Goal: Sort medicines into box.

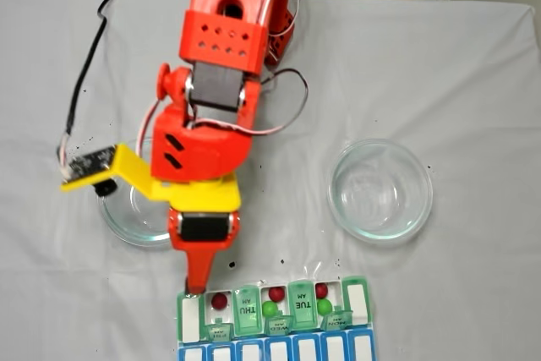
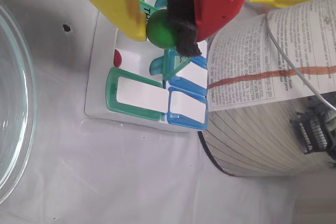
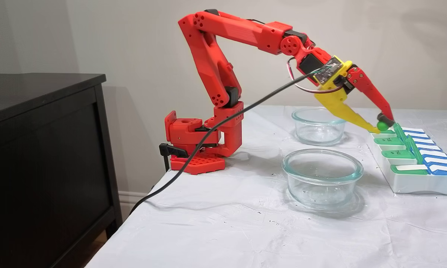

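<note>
We see the fingers (image 2: pixel 167 24) closed on a green pill (image 2: pixel 161 26), pinched between the yellow finger and the red finger's black pad, just above the pill organizer (image 3: pixel 413 184) at the counter's (image 3: pixel 216 223) edge. In a fixed view from above, the organizer's (image 1: pixel 193 327) open green compartments hold three dark red pills (image 1: pixel 220 301) and two green ones (image 1: pixel 270 309). Two glass bowls (image 3: pixel 322 176) stand on the white cloth between the arm's base and the organizer.
</note>
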Robot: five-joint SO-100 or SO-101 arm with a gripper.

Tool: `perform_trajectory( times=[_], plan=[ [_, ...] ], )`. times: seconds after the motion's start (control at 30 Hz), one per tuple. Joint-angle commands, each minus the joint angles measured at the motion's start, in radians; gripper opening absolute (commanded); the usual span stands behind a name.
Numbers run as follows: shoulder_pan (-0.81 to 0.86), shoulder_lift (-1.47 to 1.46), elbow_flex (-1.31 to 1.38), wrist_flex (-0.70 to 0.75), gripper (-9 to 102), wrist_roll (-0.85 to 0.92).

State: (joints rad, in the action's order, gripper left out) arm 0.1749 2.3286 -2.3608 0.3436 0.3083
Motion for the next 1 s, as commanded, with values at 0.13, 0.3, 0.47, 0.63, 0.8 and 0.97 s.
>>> perform_trajectory(
  times=[0.13,0.3,0.47,0.63,0.8,0.97],
  plan=[
    [-0.028,-0.071,0.040,-0.107,0,0.031],
    [-0.037,-0.132,0.046,-0.160,0,0.032],
    [-0.048,-0.232,0.094,-0.204,0,0.026],
    [-0.058,-0.293,0.120,-0.239,0,0.020],
    [-0.060,-0.311,0.143,-0.276,0,0.008],
    [-0.054,-0.330,0.172,-0.295,0,0.000]
  ],
)
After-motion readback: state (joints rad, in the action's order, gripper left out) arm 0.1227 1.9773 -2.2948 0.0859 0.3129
